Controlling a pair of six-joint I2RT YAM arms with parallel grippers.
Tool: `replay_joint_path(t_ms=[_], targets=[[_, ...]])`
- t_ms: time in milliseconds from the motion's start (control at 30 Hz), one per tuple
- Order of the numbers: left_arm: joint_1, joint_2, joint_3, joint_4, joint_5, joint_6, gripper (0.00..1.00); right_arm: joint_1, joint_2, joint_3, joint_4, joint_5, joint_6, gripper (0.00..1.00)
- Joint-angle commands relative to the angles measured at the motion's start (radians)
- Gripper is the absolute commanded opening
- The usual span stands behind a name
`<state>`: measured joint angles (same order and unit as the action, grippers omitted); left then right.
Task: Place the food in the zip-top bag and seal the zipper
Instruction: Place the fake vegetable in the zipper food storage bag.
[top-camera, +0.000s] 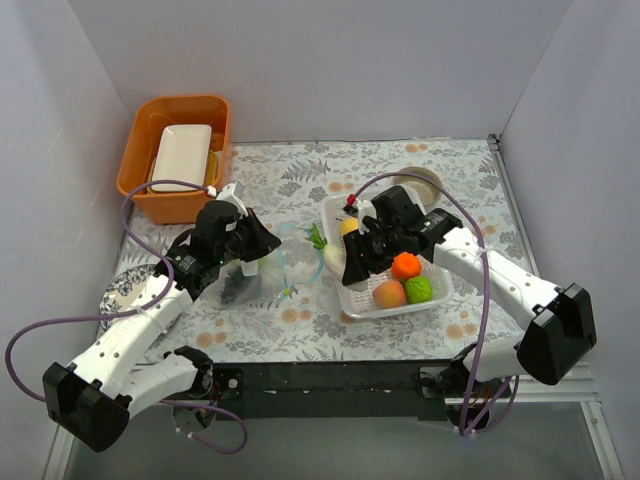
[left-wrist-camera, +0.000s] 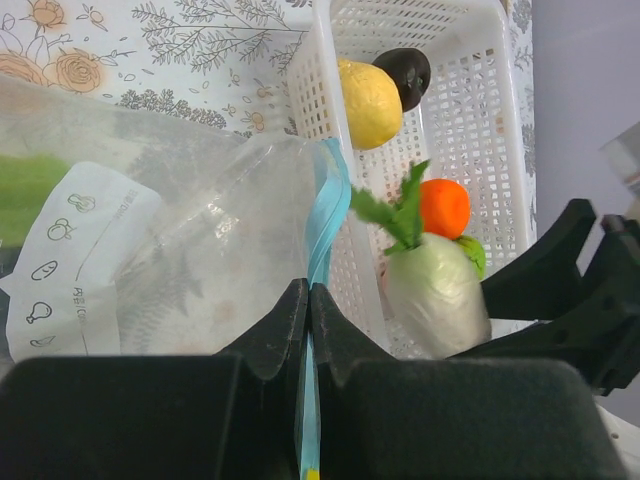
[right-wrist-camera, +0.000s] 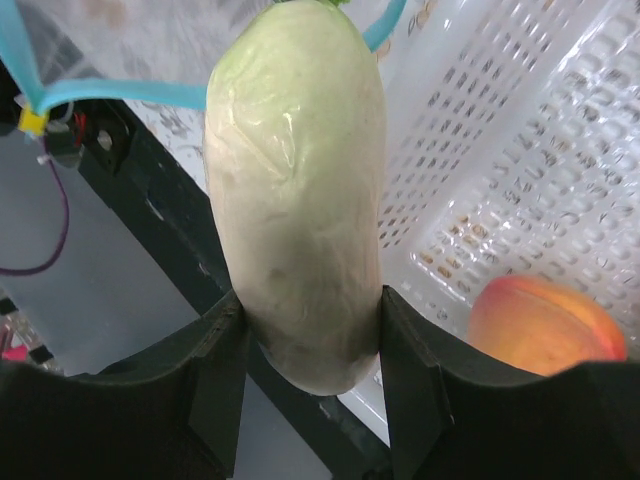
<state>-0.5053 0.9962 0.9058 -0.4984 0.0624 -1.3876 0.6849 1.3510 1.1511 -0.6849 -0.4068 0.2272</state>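
Left arm: I am seeing the left arm's fingers (left-wrist-camera: 285, 325) pressed together on the zipper (left-wrist-camera: 322, 230), pinching the teal strip. They are holding the zip-top bag (left-wrist-camera: 200, 230) up with its mouth facing the white basket (left-wrist-camera: 470, 150). In the top view the strip is curving in a loop, so the mouth is standing open. Something dark is showing through the bag's plastic there; I cannot tell which piece it is.

Right arm: the right arm's fingers (right-wrist-camera: 215, 370) are clamping the white oblong (right-wrist-camera: 295, 200) on both sides near its blunt end. Its green leaves (left-wrist-camera: 400, 205) are pointing toward the bag. The piece is hanging at the basket's left rim, between the basket and the bag's mouth. In the right wrist view the teal strip is running just past the leafy end; I cannot tell whether they are touching.

Lying in the basket: the lemon (left-wrist-camera: 368, 100) and the plum (left-wrist-camera: 405, 72) at the far end, and the orange (top-camera: 405, 265), the peach (top-camera: 389, 293) and a green piece (top-camera: 419, 289) nearer the arms.

Elsewhere on the table (top-camera: 300, 180): an orange bin (top-camera: 140, 170) holding a white block at the far left, a patterned plate (top-camera: 125, 288) beside the left arm, and a bowl (top-camera: 422, 180) beyond the basket.
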Motion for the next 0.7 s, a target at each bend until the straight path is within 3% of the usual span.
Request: replay_joint_path(t_ms=[0, 367, 667], targets=[[0.005, 0.002, 0.036, 0.009, 0.017, 0.004, 0.00, 0.033, 0.046, 0.079, -0.103, -0.015, -0.061, 0.01], [0.005, 0.015, 0.018, 0.011, 0.043, 0.016, 0.00, 0.102, 0.194, 0.185, -0.149, -0.012, -0.124, 0.01], [0.004, 0.010, -0.011, 0.015, 0.085, 0.015, 0.00, 0.110, 0.387, 0.395, -0.205, -0.013, -0.177, 0.02]])
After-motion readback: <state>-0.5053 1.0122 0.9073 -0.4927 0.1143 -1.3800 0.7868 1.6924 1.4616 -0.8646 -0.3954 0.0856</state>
